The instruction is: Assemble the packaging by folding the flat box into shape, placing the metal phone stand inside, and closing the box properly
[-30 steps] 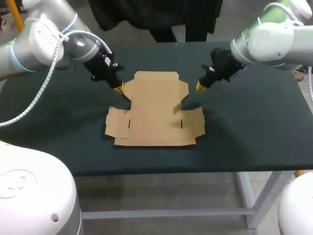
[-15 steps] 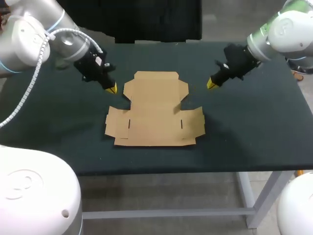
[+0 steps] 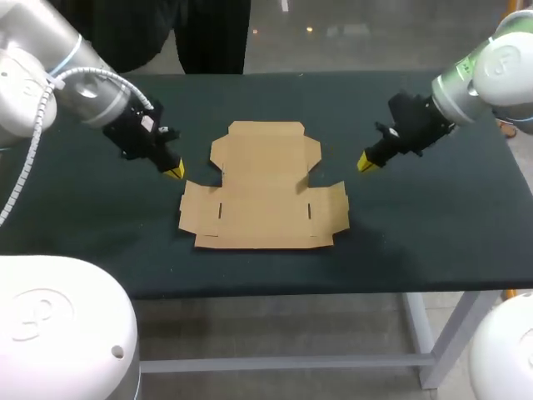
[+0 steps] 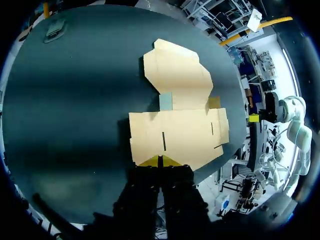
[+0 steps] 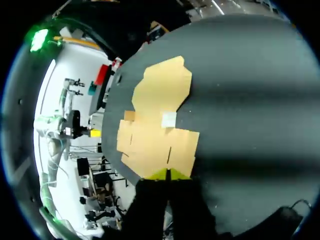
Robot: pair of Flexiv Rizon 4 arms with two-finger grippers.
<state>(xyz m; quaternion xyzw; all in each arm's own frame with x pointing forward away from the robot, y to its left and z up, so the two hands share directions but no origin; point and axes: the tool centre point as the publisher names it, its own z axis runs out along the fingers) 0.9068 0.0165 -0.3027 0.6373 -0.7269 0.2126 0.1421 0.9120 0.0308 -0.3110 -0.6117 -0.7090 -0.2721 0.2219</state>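
1. Both our arms have swung outward: the left arm [image 3: 50, 75] and right arm [image 3: 491, 71] stand clear of the cardboard, probably to free its flaps.
2. Our dark table [image 3: 433, 225] holds the flat box [image 3: 265, 187] at its centre. It is an unfolded, slitted tan blank with the lid panel at twelve o'clock.
3. Our left gripper [image 3: 173, 172] sits at its nine o'clock and our right gripper [image 3: 365, 163] at three, both pinched closed and empty.

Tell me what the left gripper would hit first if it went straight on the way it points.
Probably the flat cardboard box: the left gripper angles down toward its nearest side flap. Depth is unclear, so it could touch the table just short of that flap first.
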